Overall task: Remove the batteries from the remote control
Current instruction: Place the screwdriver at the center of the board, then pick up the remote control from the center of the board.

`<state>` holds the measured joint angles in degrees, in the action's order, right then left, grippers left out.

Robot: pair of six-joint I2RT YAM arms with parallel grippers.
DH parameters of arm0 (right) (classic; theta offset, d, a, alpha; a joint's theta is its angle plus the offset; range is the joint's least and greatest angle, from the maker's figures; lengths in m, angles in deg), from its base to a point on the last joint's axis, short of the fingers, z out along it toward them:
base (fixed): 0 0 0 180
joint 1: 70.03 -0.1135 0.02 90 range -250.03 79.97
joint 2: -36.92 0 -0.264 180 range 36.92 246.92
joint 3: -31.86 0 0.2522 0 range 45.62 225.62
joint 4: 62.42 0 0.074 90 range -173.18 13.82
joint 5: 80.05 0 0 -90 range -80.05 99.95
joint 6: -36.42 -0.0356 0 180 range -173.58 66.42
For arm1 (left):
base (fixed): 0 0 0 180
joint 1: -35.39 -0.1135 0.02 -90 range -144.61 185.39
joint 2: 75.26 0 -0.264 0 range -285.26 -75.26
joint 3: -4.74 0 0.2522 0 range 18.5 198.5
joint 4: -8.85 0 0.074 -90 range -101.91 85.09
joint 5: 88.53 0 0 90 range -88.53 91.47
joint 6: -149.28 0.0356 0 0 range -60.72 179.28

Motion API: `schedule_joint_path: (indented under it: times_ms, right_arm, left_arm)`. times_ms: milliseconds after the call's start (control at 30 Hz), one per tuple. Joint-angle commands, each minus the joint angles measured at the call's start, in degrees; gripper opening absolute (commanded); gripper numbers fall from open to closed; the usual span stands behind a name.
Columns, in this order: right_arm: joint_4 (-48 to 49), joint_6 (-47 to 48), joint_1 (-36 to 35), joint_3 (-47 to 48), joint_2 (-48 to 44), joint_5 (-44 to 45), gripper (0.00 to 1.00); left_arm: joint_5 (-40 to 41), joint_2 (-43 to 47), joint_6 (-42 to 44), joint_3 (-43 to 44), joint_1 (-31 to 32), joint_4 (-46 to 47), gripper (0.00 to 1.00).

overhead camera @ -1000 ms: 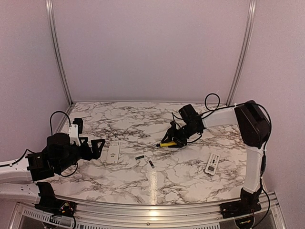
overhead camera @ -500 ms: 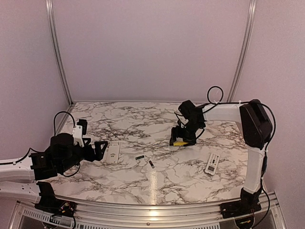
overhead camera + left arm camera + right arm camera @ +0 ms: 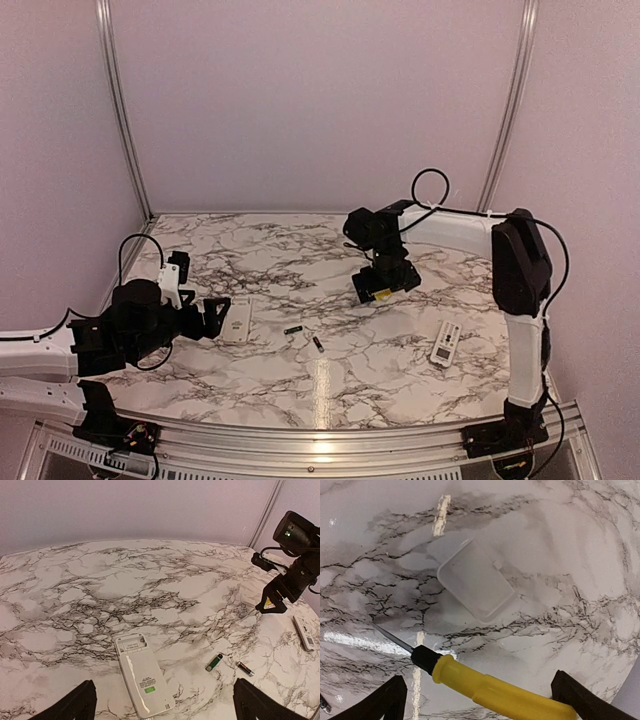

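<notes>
The white remote control (image 3: 238, 322) (image 3: 142, 680) lies back up, its battery bay (image 3: 131, 645) uncovered and empty. Two batteries rest on the marble to its right, a green-banded one (image 3: 214, 662) (image 3: 293, 329) and a dark one (image 3: 245, 668) (image 3: 318, 344). My left gripper (image 3: 213, 314) (image 3: 164, 706) is open, its fingers well above the table, just left of the remote. My right gripper (image 3: 383, 288) (image 3: 487, 702) is open at mid-table over the yellow-handled screwdriver (image 3: 490, 690) (image 3: 379, 297), which lies loose between the fingers.
The small grey cover plate (image 3: 476, 581) lies flat beside the screwdriver. A second white remote (image 3: 445, 343) (image 3: 305, 632) sits face up at the right. Metal frame posts and pale walls bound the marble table (image 3: 260, 260).
The right gripper has opened and let go of the screwdriver, its arm swinging left. The left gripper has crept a little closer to the remote.
</notes>
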<state>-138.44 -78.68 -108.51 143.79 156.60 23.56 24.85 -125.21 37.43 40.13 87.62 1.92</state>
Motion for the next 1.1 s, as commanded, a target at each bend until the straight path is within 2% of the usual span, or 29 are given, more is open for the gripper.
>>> schedule_joint_path:
  times_ms: [0, 267, 467, 600, 800, 1067]
  right_arm:
    - [-9.52, 0.72, -1.28, 1.59, 3.53, 8.87, 0.99]
    - [-12.1, 0.17, -1.46, 2.31, 3.66, 12.32, 0.99]
    - [-9.49, -0.25, -0.29, 0.27, -0.62, 6.34, 0.99]
    - [-4.55, -1.92, 2.35, -6.93, -8.4, -0.92, 0.99]
    - [1.26, -7.05, 8.53, -19.45, -20.85, -5.44, 0.99]
    - [5.92, -13.25, 15.58, -33.03, -29.76, -14.52, 0.99]
  left_arm:
    - [-0.3, -0.49, 0.99, -0.12, 0.24, 1.34, 0.99]
    - [-0.51, -0.88, 1.42, -0.01, 0.23, 1.49, 0.99]
    - [-0.28, -0.18, 1.33, -0.05, 0.24, 0.61, 0.99]
    - [0.42, 1.06, 1.01, -0.48, 0.24, -0.45, 0.99]
    - [1.5, 2.46, 1.06, -0.81, 0.23, -1.94, 0.98]
    - [2.43, 2.52, 2.3, -0.56, 0.24, -2.32, 0.99]
